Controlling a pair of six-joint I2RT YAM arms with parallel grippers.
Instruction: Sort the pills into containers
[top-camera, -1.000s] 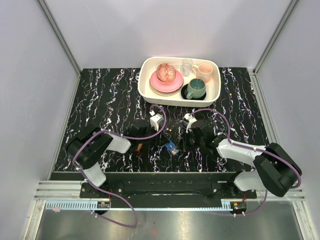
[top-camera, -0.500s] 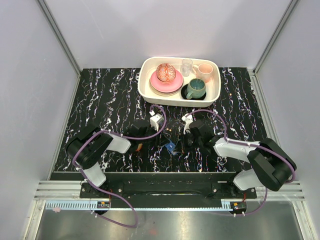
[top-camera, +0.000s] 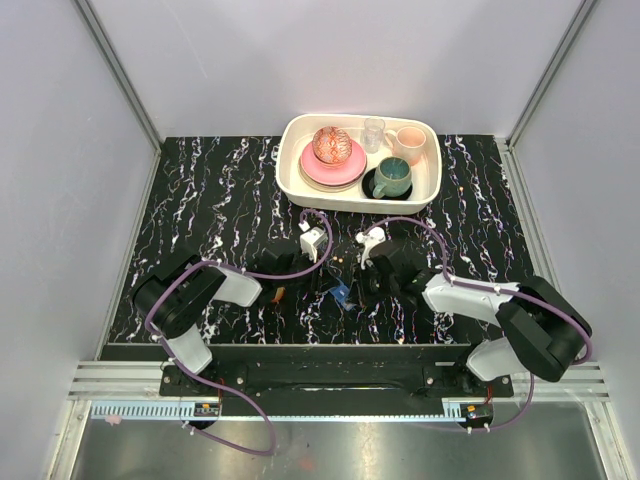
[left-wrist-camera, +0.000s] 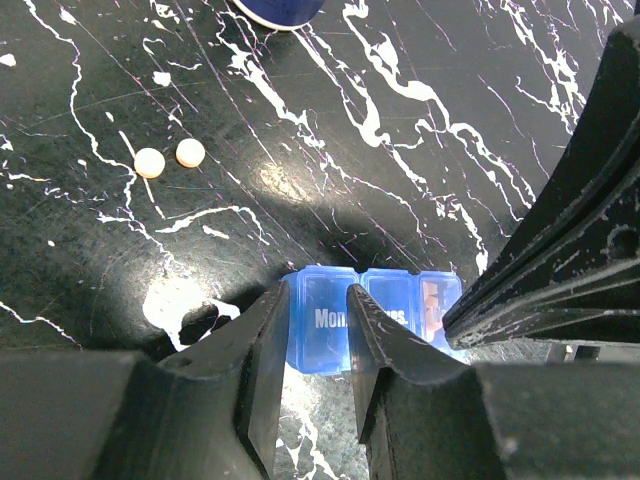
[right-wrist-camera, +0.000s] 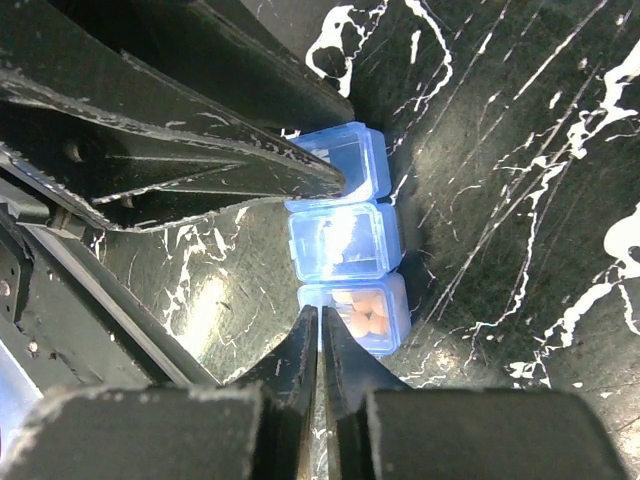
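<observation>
The blue translucent pill box (left-wrist-camera: 390, 300) lies on the black marble table, also in the top view (top-camera: 341, 292). My left gripper (left-wrist-camera: 318, 300) straddles its end compartment marked "Mon." and is open. My right gripper (right-wrist-camera: 320, 318) is shut, and its tips touch the near edge of the third compartment (right-wrist-camera: 365, 312), which holds several pale orange pills. The middle compartment (right-wrist-camera: 340, 240) looks empty. Two loose pale pills (left-wrist-camera: 168, 158) lie on the table beyond the left gripper. A small orange cup (top-camera: 281, 294) sits beside the left arm.
A white tray (top-camera: 430, 190) at the back holds pink plates, a patterned bowl, a glass, a pink cup and a teal mug. A round blue-and-white base (left-wrist-camera: 280, 8) stands just beyond the loose pills. The left arm's fingers (right-wrist-camera: 200, 130) crowd the box's far end.
My right arm has swung a little to the left, toward the pill box. The left arm has stayed put.
</observation>
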